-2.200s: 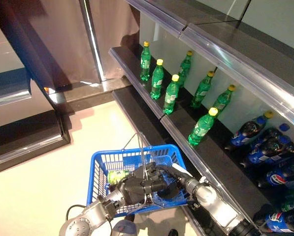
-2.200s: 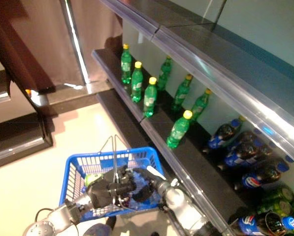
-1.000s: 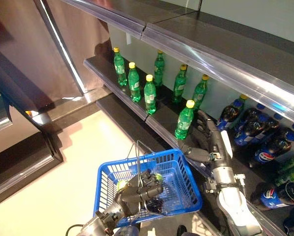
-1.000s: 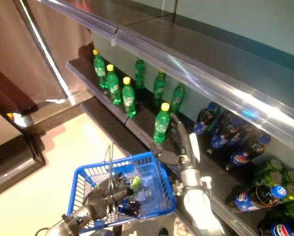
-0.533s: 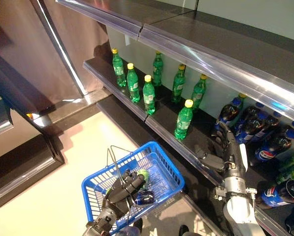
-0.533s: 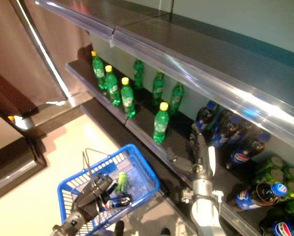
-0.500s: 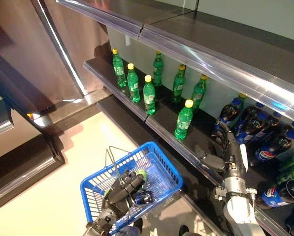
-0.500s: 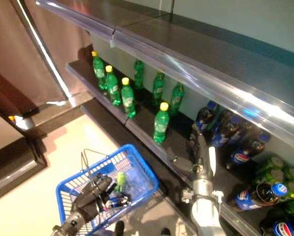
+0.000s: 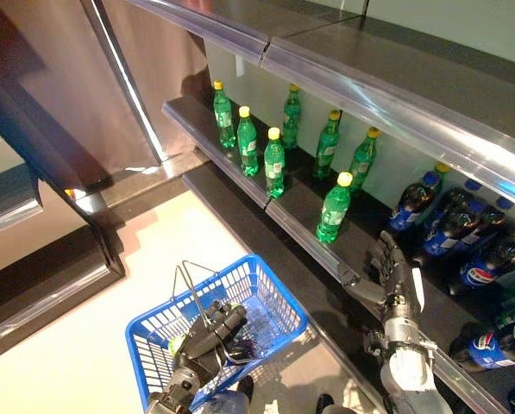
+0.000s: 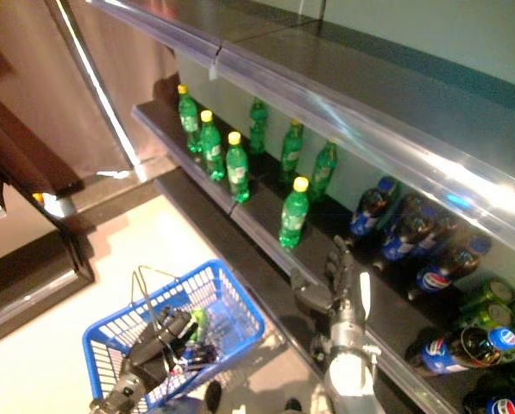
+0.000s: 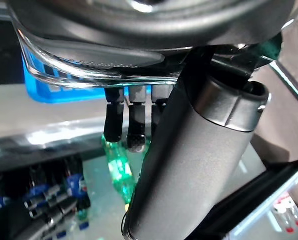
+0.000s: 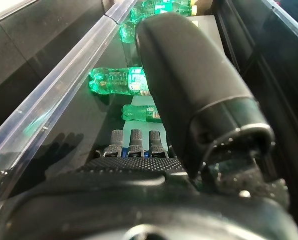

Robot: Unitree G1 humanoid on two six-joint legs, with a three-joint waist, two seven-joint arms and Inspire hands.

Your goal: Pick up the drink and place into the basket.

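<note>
A shop: long display shelves stocked with rows of green bottles and dark cola bottles, plus a blue shopping basket hanging from the left hand.

- The left hand was seen low at the lower left, its arm reaching in from the bottom edge, with its fingers curled round a thin wire handle.
- The right hand was held up at the lower right on a raised silver-grey forearm, with its fingers straight, side by side and open, holding nothing.
</note>
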